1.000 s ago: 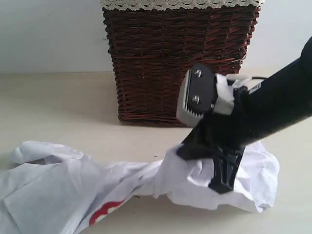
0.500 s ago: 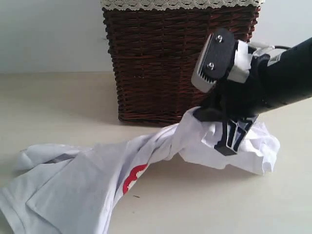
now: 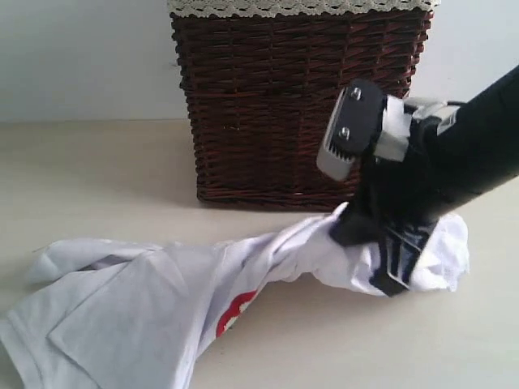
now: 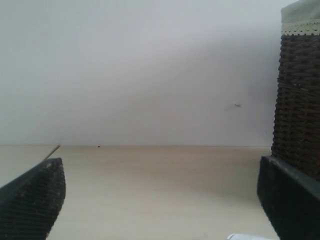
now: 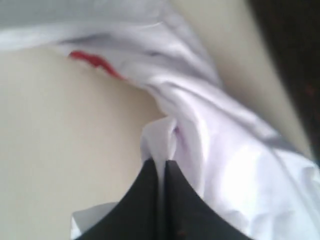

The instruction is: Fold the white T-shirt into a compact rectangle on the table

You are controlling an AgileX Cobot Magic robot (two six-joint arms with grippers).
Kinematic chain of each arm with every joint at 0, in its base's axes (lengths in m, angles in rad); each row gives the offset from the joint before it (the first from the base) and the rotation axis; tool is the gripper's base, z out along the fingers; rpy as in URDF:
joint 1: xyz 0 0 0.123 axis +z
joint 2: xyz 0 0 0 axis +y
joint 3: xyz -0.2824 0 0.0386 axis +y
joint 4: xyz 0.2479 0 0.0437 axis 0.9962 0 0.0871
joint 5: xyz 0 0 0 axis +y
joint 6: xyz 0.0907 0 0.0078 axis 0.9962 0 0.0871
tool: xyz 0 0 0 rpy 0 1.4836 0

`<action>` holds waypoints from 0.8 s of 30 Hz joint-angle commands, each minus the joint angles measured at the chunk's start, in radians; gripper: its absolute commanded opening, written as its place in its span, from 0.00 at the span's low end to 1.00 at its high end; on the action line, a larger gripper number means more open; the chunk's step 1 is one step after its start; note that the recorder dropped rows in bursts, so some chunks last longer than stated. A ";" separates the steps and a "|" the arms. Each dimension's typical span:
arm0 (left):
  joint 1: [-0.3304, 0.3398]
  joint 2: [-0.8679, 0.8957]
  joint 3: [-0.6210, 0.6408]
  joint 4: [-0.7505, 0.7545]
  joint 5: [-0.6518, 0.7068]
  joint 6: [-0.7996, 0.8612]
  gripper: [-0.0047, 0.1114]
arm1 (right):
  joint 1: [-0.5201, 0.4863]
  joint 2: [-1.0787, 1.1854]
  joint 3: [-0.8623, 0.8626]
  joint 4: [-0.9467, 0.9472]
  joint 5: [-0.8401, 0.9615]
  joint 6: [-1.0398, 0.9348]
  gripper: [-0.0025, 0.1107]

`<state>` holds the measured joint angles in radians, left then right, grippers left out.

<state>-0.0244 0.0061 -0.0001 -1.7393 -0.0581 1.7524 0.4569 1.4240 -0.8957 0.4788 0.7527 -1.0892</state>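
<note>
cream surface (image 3: pixel 97 178) with a white shirt (image 3: pixel 138 316) pinched at one end.
the right fingers (image 3: pixel 396 261) are black and pressed tight together on a scrunched bit of the white shirt, just in front of a dark brown basket (image 3: pixel 284 105). in the right wrist view the cloth is squeezed between them with no gap. from there the shirt runs like a twisted rope toward the left side of the exterior view, then spreads out flat on the surface. a bit of a red letter (image 3: pixel 235 312) peeks out of a fold. the basket stands at the back in front of a pale wall (image 3: pixel 81 57), with a strip of lace (image 3: pixel 300 6) along its top. the left fingers (image 4: pixel 35 200) are wide apart and hold nothing, high over the surface beside the basket.
</note>
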 commanded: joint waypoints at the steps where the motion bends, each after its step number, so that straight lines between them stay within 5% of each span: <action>1: 0.002 -0.006 0.000 -0.005 0.003 0.000 0.94 | -0.004 0.024 -0.006 -0.080 0.247 -0.124 0.02; 9: 0.002 -0.006 0.000 -0.005 0.003 0.002 0.94 | -0.004 0.026 0.062 -0.094 0.242 -0.208 0.02; 13: 0.002 -0.006 0.000 -0.005 0.003 0.002 0.94 | -0.004 0.026 0.075 -0.097 0.410 -0.214 0.05; 15: 0.002 -0.006 0.000 -0.005 0.003 0.000 0.94 | -0.004 0.026 0.106 -0.097 0.468 -0.229 0.17; 18: 0.002 -0.006 0.000 -0.005 0.003 0.000 0.94 | -0.004 0.026 0.177 -0.097 0.445 -0.233 0.54; 21: 0.002 -0.006 0.000 -0.005 0.003 0.002 0.94 | -0.004 0.016 0.191 -0.097 0.395 -0.233 0.59; 24: 0.002 -0.006 0.000 -0.005 0.003 0.000 0.94 | -0.004 -0.164 0.191 -0.114 0.142 -0.233 0.59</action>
<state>-0.0244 0.0061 -0.0001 -1.7393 -0.0581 1.7524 0.4569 1.3707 -0.7057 0.3773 1.0478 -1.3135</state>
